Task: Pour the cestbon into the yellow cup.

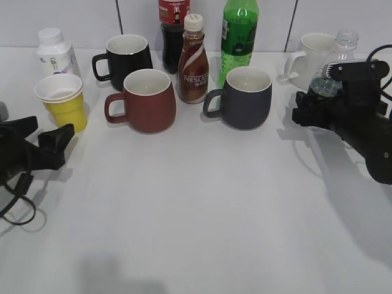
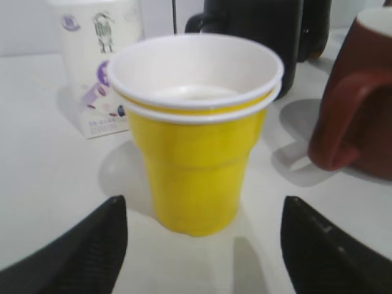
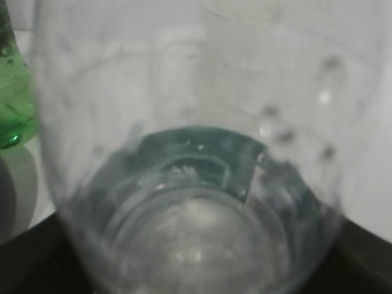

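Note:
The yellow cup point(image 1: 64, 105) stands upright at the far left, white inside, and fills the left wrist view point(image 2: 196, 159). My left gripper point(image 1: 52, 131) is open just in front of it, one jaw at each side of the cup's base point(image 2: 201, 211), not touching. The cestbon point(image 1: 345, 41), a clear capless bottle, stands at the far right; only its neck and a bit of green label show behind the arm. My right gripper point(image 1: 309, 113) is closed round its body. In the right wrist view the bottle point(image 3: 196, 122) fills the frame between the jaws point(image 3: 193, 245).
A white purple-labelled bottle point(image 1: 55, 52) stands behind the cup. A black mug point(image 1: 128, 58), red-brown mug point(image 1: 147, 101), Nescafe bottle point(image 1: 193, 61), dark cola bottle point(image 1: 173, 30), bright green bottle point(image 1: 239, 37), grey mug point(image 1: 245, 98) and white mug point(image 1: 315, 58) line the back.

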Motion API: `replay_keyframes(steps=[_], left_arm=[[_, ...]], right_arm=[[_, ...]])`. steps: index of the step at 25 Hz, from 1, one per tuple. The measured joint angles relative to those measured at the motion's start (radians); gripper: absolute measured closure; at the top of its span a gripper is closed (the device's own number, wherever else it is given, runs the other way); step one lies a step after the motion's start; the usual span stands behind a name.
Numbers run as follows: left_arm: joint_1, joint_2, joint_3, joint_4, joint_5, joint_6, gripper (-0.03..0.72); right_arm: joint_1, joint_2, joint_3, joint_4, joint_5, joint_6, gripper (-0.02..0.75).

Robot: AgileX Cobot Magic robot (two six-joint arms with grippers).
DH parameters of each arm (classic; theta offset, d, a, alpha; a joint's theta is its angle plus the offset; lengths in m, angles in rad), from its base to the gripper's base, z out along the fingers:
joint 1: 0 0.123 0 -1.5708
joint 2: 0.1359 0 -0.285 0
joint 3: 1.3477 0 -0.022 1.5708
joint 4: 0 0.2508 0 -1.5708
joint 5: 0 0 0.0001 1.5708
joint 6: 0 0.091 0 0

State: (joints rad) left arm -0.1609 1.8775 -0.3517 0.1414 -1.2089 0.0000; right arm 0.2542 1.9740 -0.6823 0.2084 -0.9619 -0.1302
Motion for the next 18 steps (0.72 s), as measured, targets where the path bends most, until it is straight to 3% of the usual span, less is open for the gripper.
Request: replay_keyframes(steps=[9, 18], left_arm=[[0.000, -0.165, 0.075, 0.009, 0.042, -0.046, 0.098], [0.000, -0.375, 0.075, 0.161, 0.315, -0.265, 0.098]], right_arm=[[0.000, -0.084, 0.102, 0.003, 0.063, 0.035, 0.150], [0.001, -0.207, 0.151, 0.004, 0.329, 0.039, 0.150]])
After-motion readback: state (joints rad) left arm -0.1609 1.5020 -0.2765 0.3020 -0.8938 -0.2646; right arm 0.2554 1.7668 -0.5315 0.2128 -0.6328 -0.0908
